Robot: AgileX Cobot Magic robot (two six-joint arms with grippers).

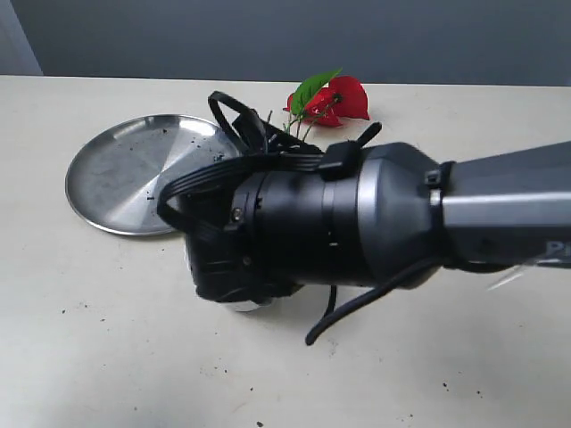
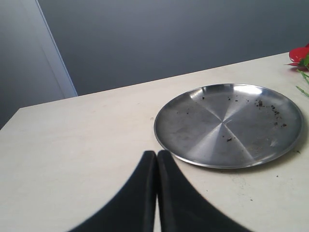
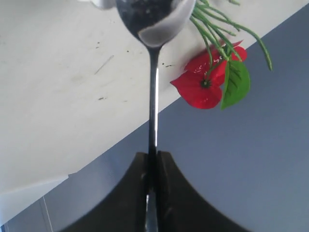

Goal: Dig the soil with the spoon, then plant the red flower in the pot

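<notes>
Our left hand [image 2: 156, 155] is pressed shut, empty, before the steel plate [image 2: 193, 125]; our right hand [image 3: 152, 159] clamps the spoon [image 3: 153, 96] by its handle, long axis straight ahead; the red flower [image 1: 343, 96] lies on the tabletop [image 1: 89, 357] at one o'clock of that wrist, nearer this arm; the pot is hidden.

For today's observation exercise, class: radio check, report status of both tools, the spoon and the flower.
Left tool shut, empty, by steel plate. Right tool shut on spoon handle. Red flower near spoon bowl, not held. Right arm blocks exterior view.
</notes>
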